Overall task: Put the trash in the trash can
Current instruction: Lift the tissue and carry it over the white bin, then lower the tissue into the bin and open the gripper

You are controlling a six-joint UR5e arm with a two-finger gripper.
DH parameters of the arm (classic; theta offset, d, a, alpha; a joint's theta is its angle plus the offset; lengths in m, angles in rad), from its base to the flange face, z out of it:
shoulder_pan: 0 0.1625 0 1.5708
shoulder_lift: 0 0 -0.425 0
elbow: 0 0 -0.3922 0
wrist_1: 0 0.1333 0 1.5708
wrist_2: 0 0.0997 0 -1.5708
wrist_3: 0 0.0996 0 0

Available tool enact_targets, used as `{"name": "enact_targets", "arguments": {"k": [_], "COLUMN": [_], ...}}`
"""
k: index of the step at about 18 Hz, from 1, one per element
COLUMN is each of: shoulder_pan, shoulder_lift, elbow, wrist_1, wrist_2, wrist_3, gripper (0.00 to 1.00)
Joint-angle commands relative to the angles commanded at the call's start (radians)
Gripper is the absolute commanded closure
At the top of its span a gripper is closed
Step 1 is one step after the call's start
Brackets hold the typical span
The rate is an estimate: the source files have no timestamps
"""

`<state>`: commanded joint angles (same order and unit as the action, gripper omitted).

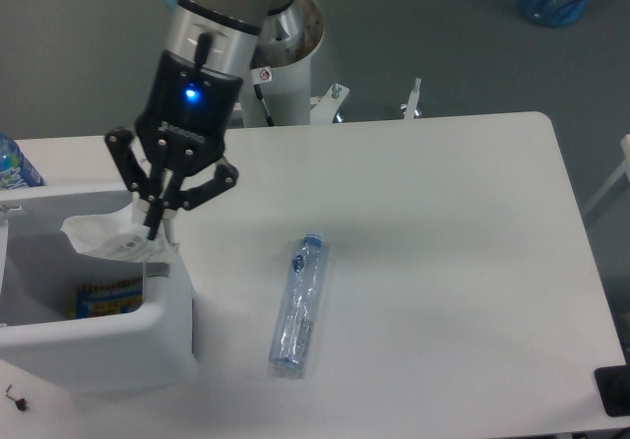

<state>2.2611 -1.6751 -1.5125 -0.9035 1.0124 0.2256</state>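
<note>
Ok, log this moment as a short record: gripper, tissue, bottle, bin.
gripper: jaws shut on the tissue, over the bin's right wall
tissue: crumpled white wad, hanging over the bin opening
flattened bottle: lying on the table, right of the bin, untouched
trash can: white, open; a colourful item lies inside
task state: nothing dropped in yet
</note>
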Motion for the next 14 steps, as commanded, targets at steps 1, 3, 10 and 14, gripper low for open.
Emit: {"name": "enact_targets", "arguments": {"k": [1, 3, 10, 14], "shoulder_pan": [0.0, 0.0, 0.0, -0.012], "shoulder_lift": [0.002, 0.009, 0.011, -0.02], "elbow": [0.006, 0.012, 0.003, -0.021], "wrist_1": [0.002, 0.023, 0.035, 0.034], "wrist_2": [0.0, 0.0, 0.002, 0.002], "wrist_3": [-0.003, -0.005, -0.006, -0.006], "gripper": [0.96, 0.96, 0.96, 0.96]}}
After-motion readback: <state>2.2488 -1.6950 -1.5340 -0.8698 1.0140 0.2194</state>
